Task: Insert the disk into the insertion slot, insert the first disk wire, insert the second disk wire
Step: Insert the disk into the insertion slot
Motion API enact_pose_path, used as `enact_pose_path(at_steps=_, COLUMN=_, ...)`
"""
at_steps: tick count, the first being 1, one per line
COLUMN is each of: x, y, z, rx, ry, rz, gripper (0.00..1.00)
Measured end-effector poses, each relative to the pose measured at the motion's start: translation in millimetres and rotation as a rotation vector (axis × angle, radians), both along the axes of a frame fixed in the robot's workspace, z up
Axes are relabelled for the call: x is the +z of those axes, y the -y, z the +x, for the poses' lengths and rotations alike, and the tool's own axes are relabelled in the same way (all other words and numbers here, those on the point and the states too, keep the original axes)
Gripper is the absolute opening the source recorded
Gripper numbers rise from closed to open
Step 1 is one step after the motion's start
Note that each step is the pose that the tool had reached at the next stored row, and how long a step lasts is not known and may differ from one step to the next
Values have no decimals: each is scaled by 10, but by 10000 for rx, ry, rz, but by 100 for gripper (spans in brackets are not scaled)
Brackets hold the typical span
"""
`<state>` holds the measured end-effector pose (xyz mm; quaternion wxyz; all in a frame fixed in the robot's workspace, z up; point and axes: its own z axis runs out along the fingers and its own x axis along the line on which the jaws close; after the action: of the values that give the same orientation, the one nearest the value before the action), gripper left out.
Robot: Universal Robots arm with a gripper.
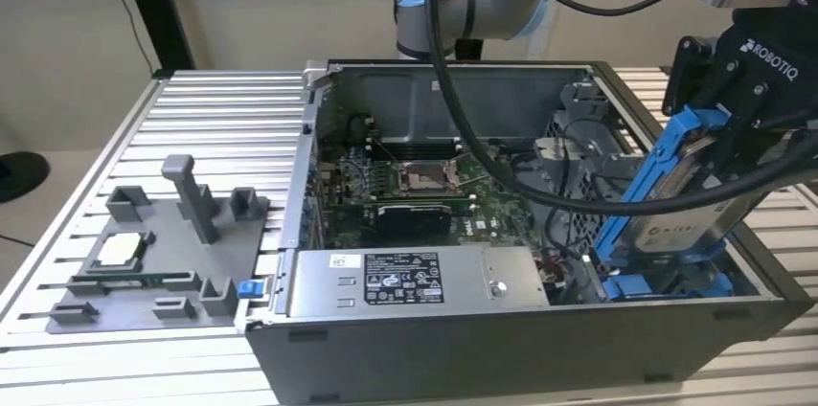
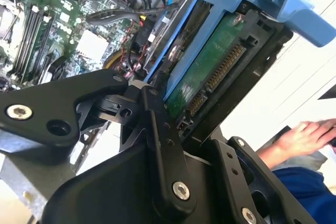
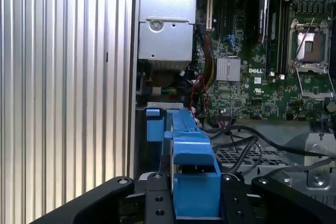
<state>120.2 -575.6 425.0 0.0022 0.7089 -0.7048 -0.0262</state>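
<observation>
Gripper [image 1: 715, 143]: fingers closed in on the disk [image 1: 671, 219], clamping the blue carrier frame by its two broad faces. Jaws stand at about the carrier's thickness, not fully shut. In the first wrist view the carrier's blue end tab [image 3: 191, 174] sits squarely between the two black fingers [image 3: 156, 195].

Disk: held steeply tilted, upper end leaning toward the exterior view's right. Upper half stands above the rim of the computer case [image 1: 511, 353]. Lower end is down inside the case, at the insertion slot [image 1: 665, 283] in the near corner on the exterior view's right. Cannot tell whether it touches the blue rails.

Second wrist view: green circuit-board underside of the disk [image 2: 210, 72] and its connector row face the camera.

Inside the case: power-supply box [image 1: 409, 281] along the near wall, motherboard [image 1: 409, 186] on the floor, black cables running across the drive cage [image 1: 581, 167] beside the disk.

A person's hand [image 2: 307, 135] shows outside the case, well apart from the gripper.
</observation>
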Motion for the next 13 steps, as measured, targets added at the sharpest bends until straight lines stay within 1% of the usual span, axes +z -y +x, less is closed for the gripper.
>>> enact_pose_path(at_steps=6, x=-80, y=29, z=4, rx=-98, ry=0, rz=123, gripper=0)
enact_pose_path(at_steps=11, x=-127, y=34, z=46, rx=-119, ry=-2, rz=257, gripper=0)
enact_pose_path(at_steps=13, x=-140, y=37, z=46, rx=-142, ry=0, rz=268, gripper=0)
